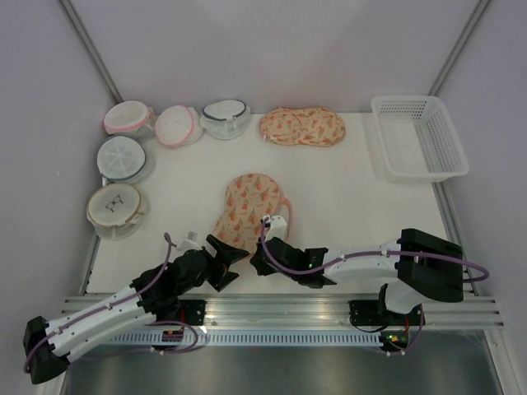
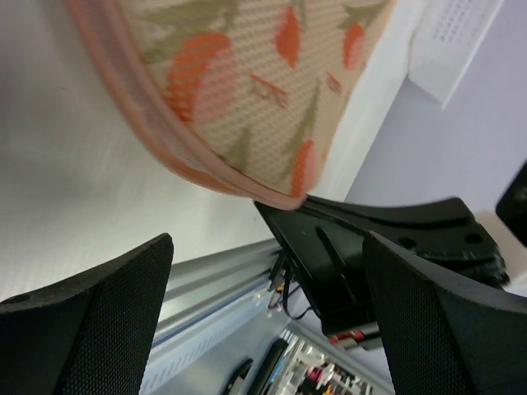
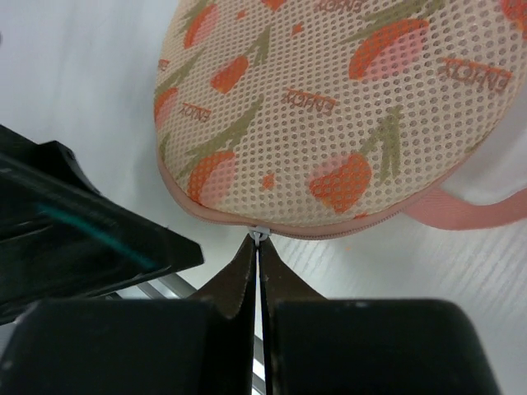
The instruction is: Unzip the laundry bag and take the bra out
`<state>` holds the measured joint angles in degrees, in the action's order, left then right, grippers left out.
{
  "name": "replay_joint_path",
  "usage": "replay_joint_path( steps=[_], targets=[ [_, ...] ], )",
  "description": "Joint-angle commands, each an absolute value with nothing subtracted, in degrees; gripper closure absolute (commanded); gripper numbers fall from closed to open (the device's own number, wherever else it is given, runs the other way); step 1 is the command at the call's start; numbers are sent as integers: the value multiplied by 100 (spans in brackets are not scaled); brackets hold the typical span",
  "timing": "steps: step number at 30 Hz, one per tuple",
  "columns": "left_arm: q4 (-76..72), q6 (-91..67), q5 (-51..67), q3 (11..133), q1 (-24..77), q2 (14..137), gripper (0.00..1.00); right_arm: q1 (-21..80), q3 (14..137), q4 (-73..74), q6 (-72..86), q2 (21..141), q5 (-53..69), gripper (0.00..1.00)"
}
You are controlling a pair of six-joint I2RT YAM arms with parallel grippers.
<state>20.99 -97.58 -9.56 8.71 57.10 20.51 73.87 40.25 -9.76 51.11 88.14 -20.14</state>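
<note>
Near the middle of the table's [image 1: 362,214] near edge lay the laundry bag [image 1: 249,202], lengthways, its near lobe just ahead of both grippers. The right gripper [image 3: 258,247] was pinched shut on the small grey zip pull [image 3: 259,234] at the bag's pink-trimmed rim. The left gripper [image 2: 268,240] hung just left of it with its jaws spread wide and nothing between them, the bag's rim just beyond its fingertips.

Only the right wrist view showed the pull and the zip line running along the rim, with a pink strap [image 3: 473,210] trailing off to one side. The left wrist view showed the underside curve of the same lobe lifted slightly off the table, and the right gripper's black body behind it.

From above, the rest of the table could be seen: a twin printed case [image 1: 302,126] by the far edge, a white basket [image 1: 409,99] in the far right corner, and round mesh bags [image 1: 123,156] along the left edge.
</note>
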Motion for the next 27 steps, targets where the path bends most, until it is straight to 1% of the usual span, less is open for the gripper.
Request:
replay_joint_path(
  steps=[1,3,7,8,11,14,16,19,20,22,23,25,26,27],
  targets=[
    [2058,-10467,-1704,695,5730,2284,0,7348,3991,-1556,5027,8745,-1794,100],
    [2039,-10625,-2142,659,5731,2373,0,7356,3877,-1608,5010,8614,-1749,100],
    [1286,-10916,-2671,519,5731,2732,0,7383,3595,-1793,4774,8420,-1407,100],
    [1222,-10977,-2741,527,5730,3047,0,7426,3586,-1828,4712,8403,-1232,99],
    [872,-11074,-2847,641,5730,3619,0,7497,3587,-1477,4615,8368,-1196,100],
    [556,-10961,-2909,747,5730,3858,0,7506,3349,-1643,4466,8253,-836,100],
    [510,-10890,-2935,808,5730,3990,3,7549,3357,-1583,4395,8227,-615,100],
    [168,-10636,-2918,756,5730,4017,26,7778,3480,-1214,4315,8200,-694,100],
    [115,-10591,-2866,730,5730,3999,45,7787,3515,-1126,4307,8209,-703,100],
    [62,-10469,-2830,695,5731,3894,60,7813,3647,-748,4263,8226,-764,100],
    [70,-10433,-2813,651,5730,3841,72,7831,3674,-651,4254,8218,-808,100],
    [88,-10293,-2769,615,5730,3631,78,7849,3805,-213,4254,8235,-1036,100],
    [123,-10214,-2751,580,5730,3552,87,7840,3867,-20,4263,8235,-1185,100],
    [149,-10030,-2742,571,5730,3464,90,7840,4033,591,4280,8244,-1352,100]
  ],
)
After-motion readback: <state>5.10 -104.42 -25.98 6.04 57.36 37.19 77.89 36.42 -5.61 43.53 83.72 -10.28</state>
